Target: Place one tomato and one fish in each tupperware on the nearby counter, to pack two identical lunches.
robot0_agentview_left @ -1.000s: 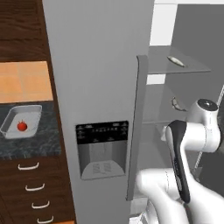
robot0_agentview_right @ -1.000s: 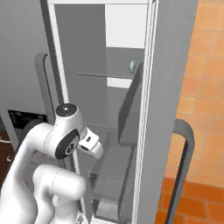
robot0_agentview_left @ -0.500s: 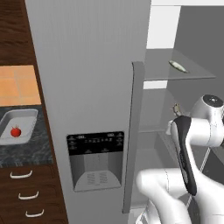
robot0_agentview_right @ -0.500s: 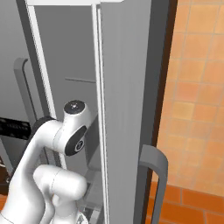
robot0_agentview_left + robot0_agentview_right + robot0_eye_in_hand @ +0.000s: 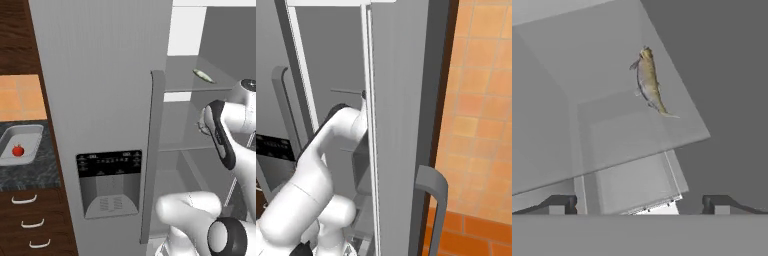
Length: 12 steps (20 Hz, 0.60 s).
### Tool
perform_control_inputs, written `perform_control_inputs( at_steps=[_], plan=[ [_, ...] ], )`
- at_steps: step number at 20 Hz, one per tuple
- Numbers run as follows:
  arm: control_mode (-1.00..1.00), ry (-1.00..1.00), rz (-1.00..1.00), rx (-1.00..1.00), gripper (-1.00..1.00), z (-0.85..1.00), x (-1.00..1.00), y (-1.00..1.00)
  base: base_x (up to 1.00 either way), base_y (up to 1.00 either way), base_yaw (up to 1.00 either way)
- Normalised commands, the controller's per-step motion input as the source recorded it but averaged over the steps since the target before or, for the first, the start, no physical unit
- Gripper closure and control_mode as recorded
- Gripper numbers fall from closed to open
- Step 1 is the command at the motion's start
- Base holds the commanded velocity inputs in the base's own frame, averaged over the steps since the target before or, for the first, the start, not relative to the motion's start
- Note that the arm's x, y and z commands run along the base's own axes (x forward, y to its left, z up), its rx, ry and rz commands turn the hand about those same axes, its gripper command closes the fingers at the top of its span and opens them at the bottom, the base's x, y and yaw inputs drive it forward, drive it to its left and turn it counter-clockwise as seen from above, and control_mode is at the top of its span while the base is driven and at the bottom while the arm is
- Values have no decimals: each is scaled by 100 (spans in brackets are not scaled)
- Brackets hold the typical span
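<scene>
A slim olive fish [image 5: 649, 82] lies alone on a glass fridge shelf [image 5: 612, 135]; the left base view shows the fish [image 5: 202, 75] at the upper right inside the open fridge. My gripper [image 5: 639, 206] is below and short of that shelf, open, with nothing between its fingertips [image 5: 562, 204]. Far to the left, a clear tupperware [image 5: 31, 131] sits on the speckled counter [image 5: 25, 175] and holds one red tomato [image 5: 18, 150]. The second tupperware and the other tomato are out of view; the other fish is on the shelf below the first.
The shut grey fridge door [image 5: 105, 100] with its dispenser panel [image 5: 110, 182] and tall handle [image 5: 152, 150] stands between counter and open compartment. The open fridge door [image 5: 401, 125] hangs close on the arm's right, beside an orange tiled wall [image 5: 481, 100]. Lower shelves sit under the fish.
Both base views have shifted, so the base has driven along the fridge. The arm has reached deeper into the open compartment, toward the fish's shelf. The tomato stays in its tupperware.
</scene>
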Motion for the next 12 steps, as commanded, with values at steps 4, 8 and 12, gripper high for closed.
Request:
perform_control_inputs(
  at_steps=[4,8,12],
  plan=[
    [-100,3,-2,-14,-100,-71,99,-4,0,0,0],
    [-100,0,-6,-6,-100,-91,95,-61,0,0,0],
    [-100,2,-4,2,-100,-52,67,-70,0,0,0]
  ],
)
